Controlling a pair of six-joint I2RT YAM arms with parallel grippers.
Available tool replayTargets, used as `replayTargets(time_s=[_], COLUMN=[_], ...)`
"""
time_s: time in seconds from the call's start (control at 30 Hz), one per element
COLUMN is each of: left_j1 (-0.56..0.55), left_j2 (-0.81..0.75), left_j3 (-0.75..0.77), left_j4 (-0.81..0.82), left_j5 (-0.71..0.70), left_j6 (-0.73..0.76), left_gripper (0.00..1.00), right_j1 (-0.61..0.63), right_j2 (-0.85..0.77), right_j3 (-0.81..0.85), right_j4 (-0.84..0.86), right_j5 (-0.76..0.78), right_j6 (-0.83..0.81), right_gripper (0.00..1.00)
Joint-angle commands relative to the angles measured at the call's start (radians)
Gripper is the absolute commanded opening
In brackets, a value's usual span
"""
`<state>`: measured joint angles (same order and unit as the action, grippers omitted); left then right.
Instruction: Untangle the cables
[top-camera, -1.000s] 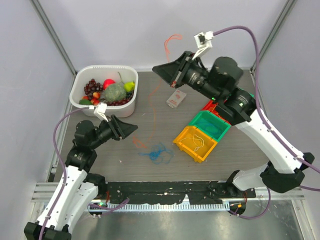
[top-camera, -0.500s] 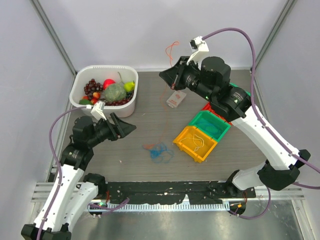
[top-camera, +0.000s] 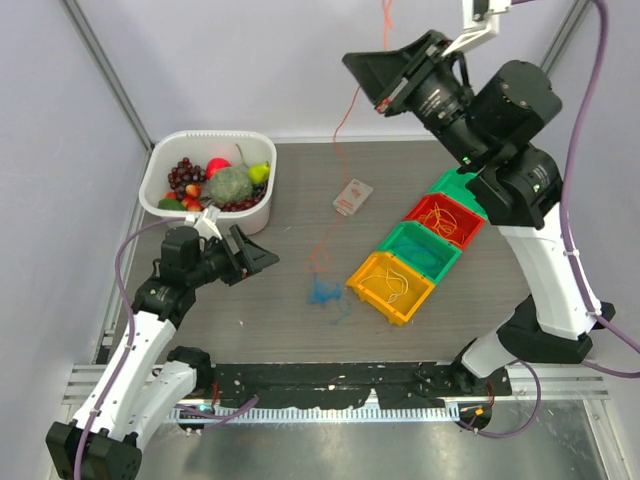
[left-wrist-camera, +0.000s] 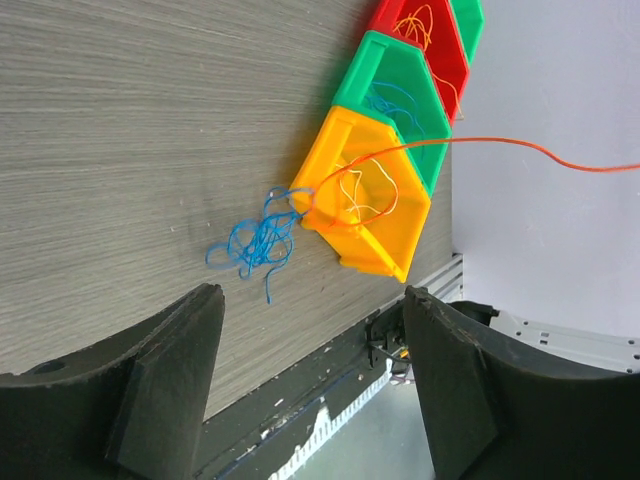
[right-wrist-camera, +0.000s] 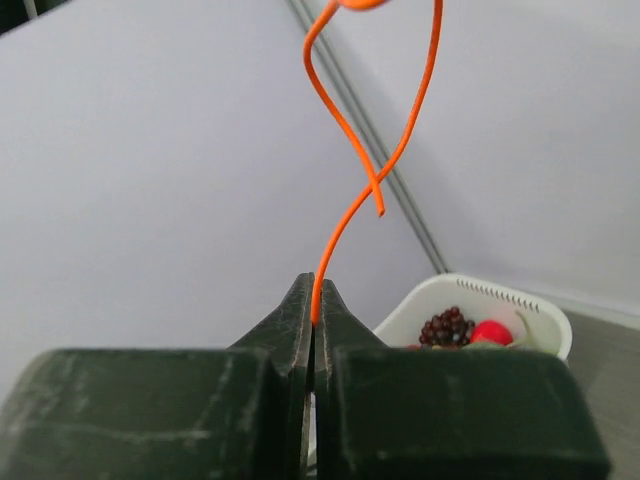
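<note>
At the far left I see the white tub (top-camera: 156, 196) of plastic fruit. Just in front of it is my left gripper (top-camera: 262, 258), low over the wood-grain table (top-camera: 250, 320). Its jaws are spread wide and hold nothing. In the wrist view, the fingers (left-wrist-camera: 170, 360) frame the blue cable (top-camera: 322, 293), which lies as a loose tangle on the bare table just left of the yellow bin (top-camera: 360, 268).

The orange cable (top-camera: 345, 110) meets that tangle at its lower end. From there it rises in one long strand, off the table, to my right gripper (top-camera: 362, 68). That gripper is high up near the back wall, and its jaws are pressed together on the strand. The free end curls on above the fingertips (right-wrist-camera: 300, 300).

A small white packet (top-camera: 351, 197) lies flat behind the tangle. To the right, the bins run diagonally and touch each other. The yellow one holds thin pale and orange-yellow wire, the green bin (top-camera: 390, 236) holds blue wire, and the red bin (top-camera: 418, 207) holds orange-yellow wire.
</note>
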<state>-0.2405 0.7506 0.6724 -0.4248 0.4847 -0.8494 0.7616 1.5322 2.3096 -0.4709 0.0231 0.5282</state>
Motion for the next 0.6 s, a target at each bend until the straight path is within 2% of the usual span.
replayTargets(time_s=[0.0, 0.1, 0.27, 0.37, 0.47, 0.57], left_j1=[0.003, 0.004, 0.003, -0.023, -0.062, -0.129], left_j2=[-0.007, 0.012, 0.091, 0.118, 0.115, 0.119], left_j3=[0.055, 0.087, 0.107, 0.096, 0.052, -0.023], left_j4=[0.017, -0.008, -0.02, 0.049, 0.151, 0.301], left_j5=[0.051, 0.066, 0.111, 0.1, 0.049, -0.05], left_j6=[-0.033, -0.016, 0.044, 0.076, 0.148, 0.229], left_gripper=[0.78, 0.81, 0.82, 0.78, 0.75, 0.83], right_j1=[-0.039, -0.085, -0.12, -0.123, -0.123, -0.123], right_j2=[0.013, 0.019, 0.042, 0.043, 0.036, 0.029], right_j3=[0.05, 0.079, 0.143, 0.107, 0.082, 0.059], right_j4=[0.04, 0.06, 0.144, 0.218, 0.276, 0.339], right_j5=[0.105, 0.175, 0.167, 0.085, 0.087, 0.086], right_j6=[-0.052, -0.059, -0.041, 0.024, 0.047, 0.133], right_gripper=[0.01, 0.01, 0.01, 0.01, 0.01, 0.01])
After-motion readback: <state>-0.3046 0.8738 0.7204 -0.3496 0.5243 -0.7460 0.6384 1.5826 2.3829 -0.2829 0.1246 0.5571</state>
